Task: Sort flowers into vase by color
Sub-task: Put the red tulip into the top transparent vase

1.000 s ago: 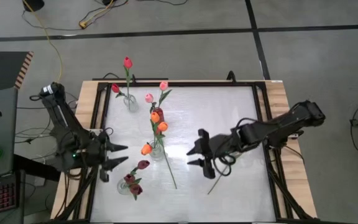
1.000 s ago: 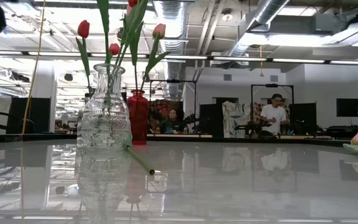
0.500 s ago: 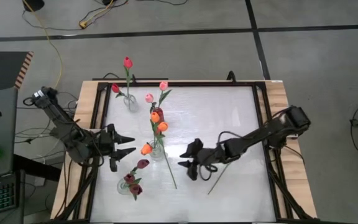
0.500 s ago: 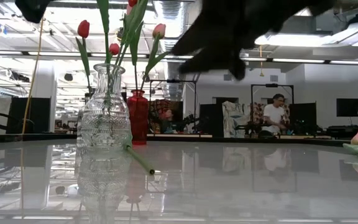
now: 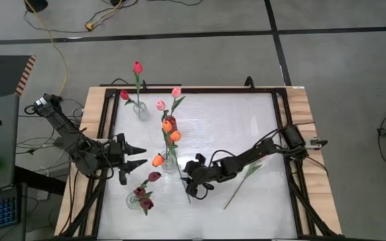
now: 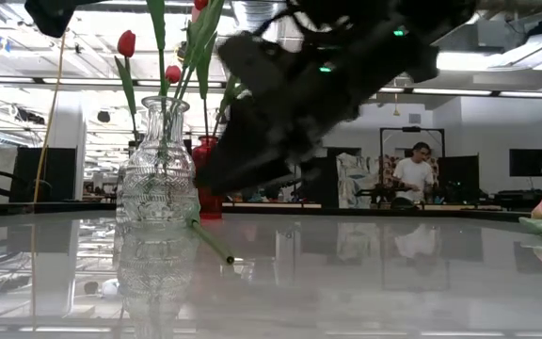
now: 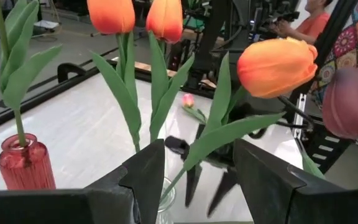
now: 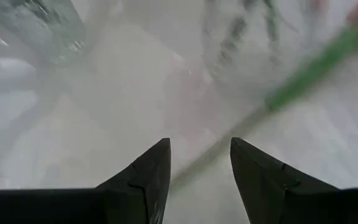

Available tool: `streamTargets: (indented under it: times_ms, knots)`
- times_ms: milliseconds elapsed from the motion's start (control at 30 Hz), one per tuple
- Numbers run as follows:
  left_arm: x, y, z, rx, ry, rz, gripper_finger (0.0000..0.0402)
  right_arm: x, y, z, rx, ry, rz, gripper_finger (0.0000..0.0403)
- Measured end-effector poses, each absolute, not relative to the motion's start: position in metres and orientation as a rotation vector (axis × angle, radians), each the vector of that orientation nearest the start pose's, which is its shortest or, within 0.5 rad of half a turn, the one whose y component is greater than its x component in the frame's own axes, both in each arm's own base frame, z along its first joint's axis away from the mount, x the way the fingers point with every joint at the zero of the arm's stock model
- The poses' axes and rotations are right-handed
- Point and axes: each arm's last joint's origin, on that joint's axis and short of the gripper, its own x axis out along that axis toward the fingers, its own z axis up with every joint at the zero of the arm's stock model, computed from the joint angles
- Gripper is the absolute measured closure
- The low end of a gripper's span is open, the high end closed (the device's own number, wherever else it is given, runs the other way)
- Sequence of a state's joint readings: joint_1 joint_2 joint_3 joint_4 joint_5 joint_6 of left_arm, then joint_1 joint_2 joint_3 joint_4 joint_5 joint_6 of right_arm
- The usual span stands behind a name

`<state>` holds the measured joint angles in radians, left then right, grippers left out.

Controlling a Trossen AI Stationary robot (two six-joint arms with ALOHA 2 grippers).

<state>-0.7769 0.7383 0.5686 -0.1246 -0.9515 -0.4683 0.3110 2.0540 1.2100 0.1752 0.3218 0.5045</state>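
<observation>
Reaching low over the table (image 5: 246,127), our right gripper (image 5: 191,175) sits w/ fingers apart and nothing between them, right over the loose stem (image 5: 181,179) lying flat beside the orange-tulip vase (image 5: 170,163). A 2nd loose flower (image 5: 241,181) lies under the right forearm, near the table's front. Other tulips already stand sorted — red (image 5: 138,67) at the back, pink (image 5: 161,106) mid, maroon (image 5: 147,201) front-left.

We judge the risks like this: the stem is thin and flat on a slick top, so the fingers may close over it and miss, or skid it away. The vase stands just beside the gripper — a sideways nudge could tip it. Our left gripper (image 5: 138,155), also spread and empty, waits near that same vase; arms could crowd.
</observation>
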Motion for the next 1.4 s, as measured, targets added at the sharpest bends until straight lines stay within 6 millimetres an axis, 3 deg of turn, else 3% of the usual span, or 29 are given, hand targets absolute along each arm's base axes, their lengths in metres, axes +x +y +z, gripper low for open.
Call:
streamTargets:
  times_ms: [400,667,1400]
  knots:
    - [0.128,-0.093,0.272,-0.251,0.165,0.21,0.0223,0.437,0.123,0.129,0.056,0.574,-0.239,0.021]
    - [0.128,-0.093,0.272,-0.258,0.168,0.208,0.0223,0.433,0.115,0.122,0.044,0.623,-0.361,0.021]
    - [0.128,-0.093,0.271,-0.261,0.173,0.211,0.0223,0.431,0.118,0.12,0.137,0.631,-0.369,0.021]
